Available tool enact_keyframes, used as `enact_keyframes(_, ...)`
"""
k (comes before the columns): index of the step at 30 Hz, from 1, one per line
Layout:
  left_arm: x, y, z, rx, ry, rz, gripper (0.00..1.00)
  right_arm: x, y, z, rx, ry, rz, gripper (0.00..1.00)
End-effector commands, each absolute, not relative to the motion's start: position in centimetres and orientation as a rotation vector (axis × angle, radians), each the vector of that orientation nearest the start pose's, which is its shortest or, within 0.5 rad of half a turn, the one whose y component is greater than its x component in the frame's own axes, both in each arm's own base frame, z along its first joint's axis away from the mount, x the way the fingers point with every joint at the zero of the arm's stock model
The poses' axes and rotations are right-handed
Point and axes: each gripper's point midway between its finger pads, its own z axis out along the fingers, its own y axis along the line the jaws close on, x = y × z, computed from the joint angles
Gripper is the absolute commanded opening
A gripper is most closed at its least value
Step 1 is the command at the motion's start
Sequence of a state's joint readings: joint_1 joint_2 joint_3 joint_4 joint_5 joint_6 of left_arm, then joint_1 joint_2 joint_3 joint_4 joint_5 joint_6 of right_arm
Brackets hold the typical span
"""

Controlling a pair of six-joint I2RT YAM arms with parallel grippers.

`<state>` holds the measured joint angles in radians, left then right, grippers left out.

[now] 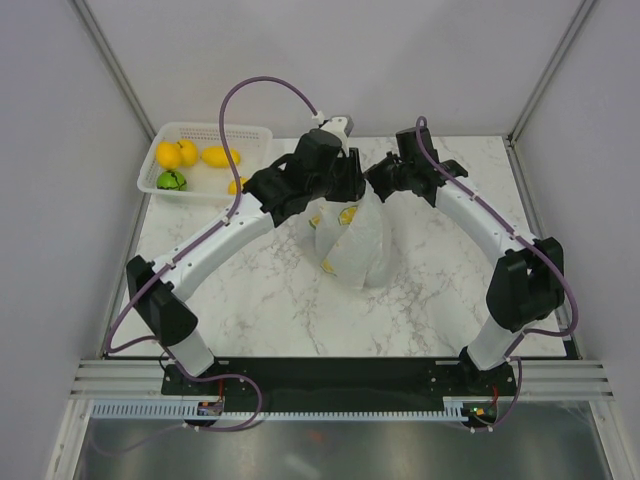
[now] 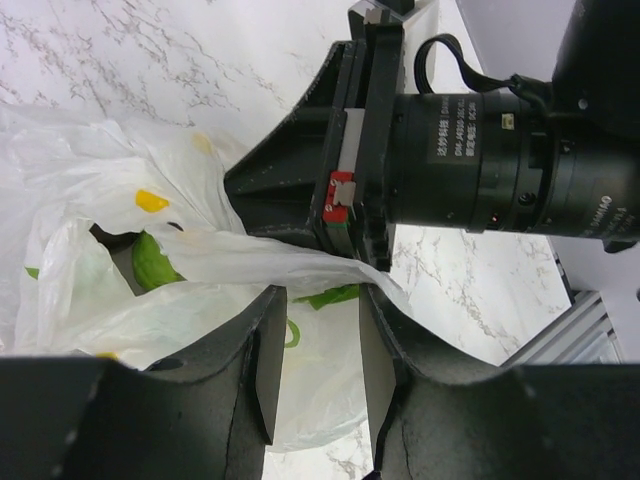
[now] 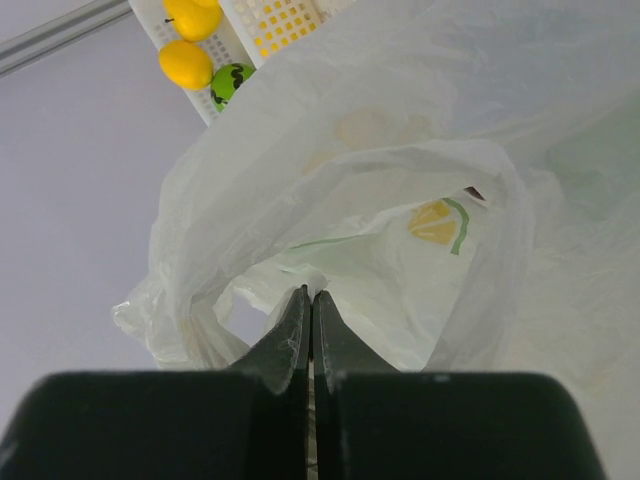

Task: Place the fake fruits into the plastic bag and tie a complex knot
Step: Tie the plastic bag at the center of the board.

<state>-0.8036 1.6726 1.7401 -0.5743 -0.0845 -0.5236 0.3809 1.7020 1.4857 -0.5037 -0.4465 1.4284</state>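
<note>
At frame centre the thin translucent lemon-printed plastic bag (image 1: pixel 352 245) stood unknotted, right gripper (image 3: pixel 311 300) pinched shut on its rim, left gripper (image 2: pixel 315 350) part-open around film, with yellow and green fake fruits (image 1: pixel 188 155) yet unloaded in the white perforated basket (image 1: pixel 215 128) upper left.

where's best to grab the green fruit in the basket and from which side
Grip the green fruit across its round middle, coming straight down from above. It sits in the near-left corner of the basket, walls close on two sides and a yellow fruit behind it, so sideways approaches look blocked.
</note>
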Motion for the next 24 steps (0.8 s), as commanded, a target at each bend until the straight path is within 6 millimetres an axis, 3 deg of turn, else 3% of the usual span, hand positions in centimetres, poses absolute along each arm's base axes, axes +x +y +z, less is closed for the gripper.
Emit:
enact_keyframes(1, 32.0, -36.1, 33.6, 0.247, 2.063, -0.834, 0.43, 40.6, 27.8, 25.0, 1.070, 2.353, 1.365, 0.00)
enact_keyframes(10, 30.1, -35.3, 33.5, 0.244, 2.096, -0.910, 0.43, 41.4, 28.0, 25.2, 1.043, 2.345, 1.378, 0.00)
enact_keyframes(21, 29.8, -30.6, 35.4, 0.128, 2.077, -1.021, 0.42, 41.5, 27.7, 25.1, 1.017, 2.348, 1.374, 0.00)
enact_keyframes(24, 29.7, -29.3, 34.7, 0.090, 2.094, -1.022, 0.38, 41.6, 27.6, 25.2, 1.015, 2.346, 1.375, 0.00)
